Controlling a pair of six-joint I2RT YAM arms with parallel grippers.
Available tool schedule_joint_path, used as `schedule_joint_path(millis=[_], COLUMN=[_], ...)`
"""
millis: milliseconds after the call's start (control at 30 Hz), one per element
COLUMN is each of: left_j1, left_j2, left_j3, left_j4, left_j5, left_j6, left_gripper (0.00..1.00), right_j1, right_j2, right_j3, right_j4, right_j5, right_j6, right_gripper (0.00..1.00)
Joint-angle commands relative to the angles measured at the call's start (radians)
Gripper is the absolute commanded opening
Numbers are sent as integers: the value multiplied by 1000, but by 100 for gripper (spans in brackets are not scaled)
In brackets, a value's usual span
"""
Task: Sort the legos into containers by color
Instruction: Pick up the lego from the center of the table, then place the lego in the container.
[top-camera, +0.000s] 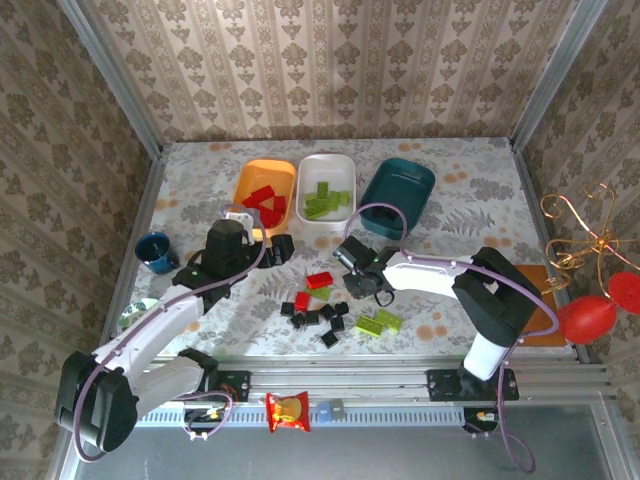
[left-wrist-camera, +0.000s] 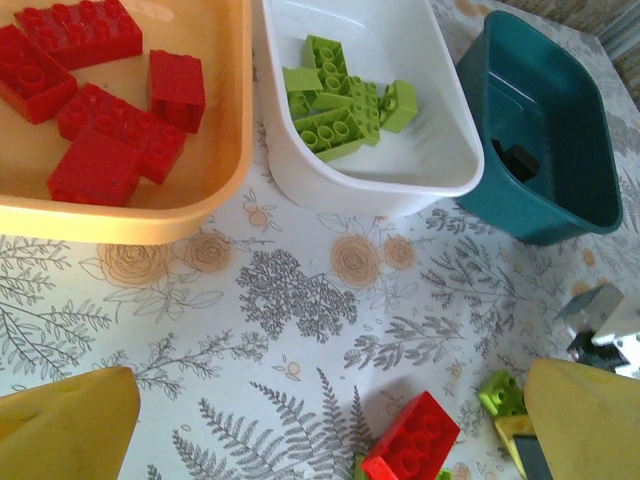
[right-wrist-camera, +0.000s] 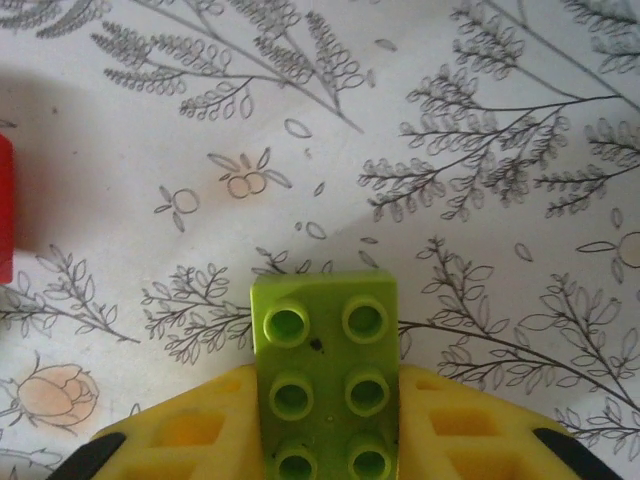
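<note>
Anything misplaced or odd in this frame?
Sorting fine: red legos in orange tray, green legos in white tray, black lego in teal tray. The snack packet on the front rail looks misplaced, and loose bricks still lie on the table.

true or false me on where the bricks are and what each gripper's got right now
1. The orange tray holds red bricks. True.
2. The white tray holds red bricks too. False: it holds green bricks.
3. The right gripper is shut on a green brick. True.
4. The left gripper is gripping a brick. False: its jaws stand wide open and grip nothing.
5. Every brick is in a tray. False: black bricks, among others, lie loose on the table.
</note>
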Motion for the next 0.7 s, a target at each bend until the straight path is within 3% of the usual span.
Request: schedule_joint_path(millis=[0, 300, 433, 667], left_j1=[-14, -44, -68, -95], left_j2=[-23, -51, -83, -116], left_j3=[-28, -98, -123, -127], left_j4=[18, 35, 34, -13], left_j5=[18, 23, 0, -15], left_j6=[-13, -31, -33, -37], left_gripper=[100, 100, 100, 100], right_j1=[-21, -60, -99, -161], right_j2=[-75, -277, -190, 105], right_j3=[-35, 66, 211, 506], right_j4=[19, 83, 103, 117], right_j5=[40, -35, -92, -101], right_j6=[-4, -75, -74, -46], right_gripper=[27, 24, 25, 25])
